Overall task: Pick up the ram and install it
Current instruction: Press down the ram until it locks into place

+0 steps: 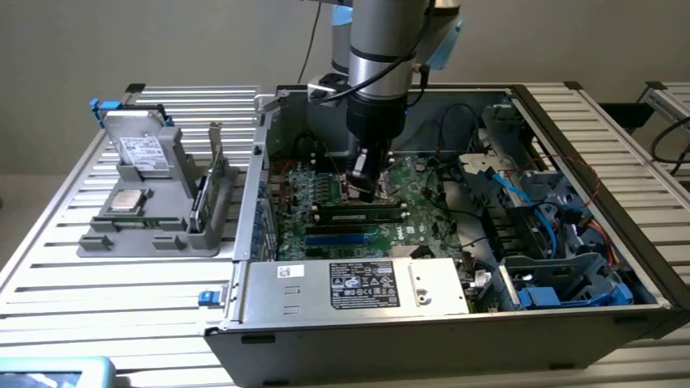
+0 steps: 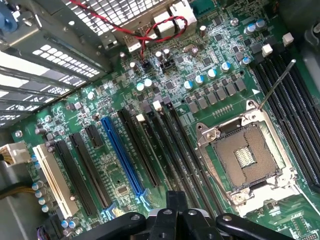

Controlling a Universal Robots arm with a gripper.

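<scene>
The gripper (image 1: 364,192), fingers together, presses down inside the computer case (image 1: 356,339) over the ram (image 1: 361,217), apparently lying in its motherboard slot; seating step, calling for even downward pressure

Even, soft indoor light; shiny slats glare; wrist view sharp.

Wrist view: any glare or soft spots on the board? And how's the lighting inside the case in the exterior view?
Wrist view: motherboard evenly lit and sharp, mild shine on the CPU socket frame, bright blown-out slats at one edge; gripper up close, dark. Exterior view: case interior dimmer than the bright slatted table, arm shading the slots.
</scene>
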